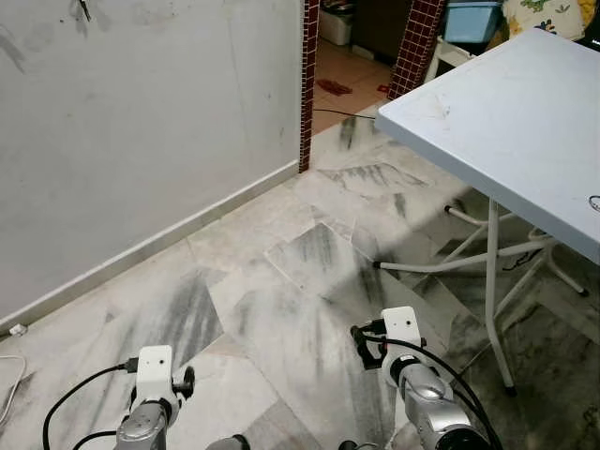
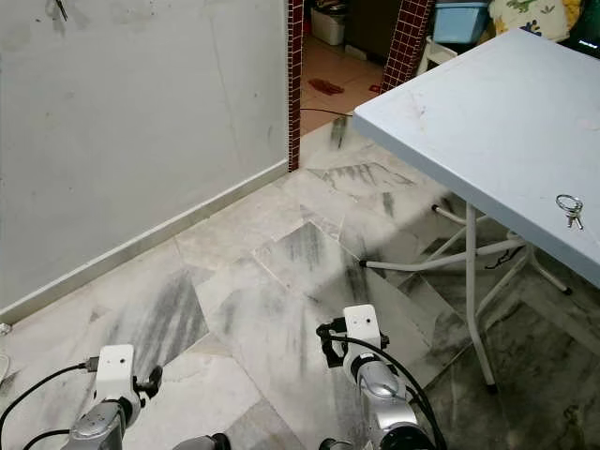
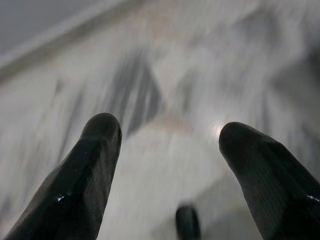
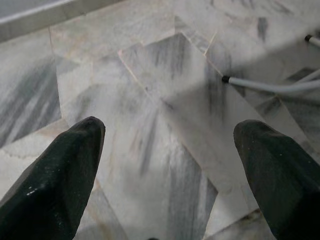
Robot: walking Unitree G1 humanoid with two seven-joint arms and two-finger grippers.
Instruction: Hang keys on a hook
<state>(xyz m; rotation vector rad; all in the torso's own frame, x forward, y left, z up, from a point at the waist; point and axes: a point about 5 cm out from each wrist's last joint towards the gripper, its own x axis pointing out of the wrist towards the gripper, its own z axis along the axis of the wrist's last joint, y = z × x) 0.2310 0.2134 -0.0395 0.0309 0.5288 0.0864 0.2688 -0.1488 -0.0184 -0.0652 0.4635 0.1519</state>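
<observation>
Right eye view: keys point(image 2: 569, 211) lie on desk point(image 2: 487, 122), right side near its edge, well apart from both hands. Right hand point(image 4: 165, 175) nearer, keys up-right of it; left hand point(image 3: 167, 170) low at left. Both spread wide, empty, over marble floor point(image 2: 281, 272).

keys point(image 2: 569, 212) on table point(image 2: 469, 112) right | wall point(image 2: 141, 112) left | hook point(image 2: 61, 9) on wall

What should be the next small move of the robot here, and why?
Probably a turn to its right, toward the table. The keys lie on the tabletop near its edge, while the hook is high on the wall. Both the left gripper and the right gripper hang open and low over the floor, holding nothing.
</observation>
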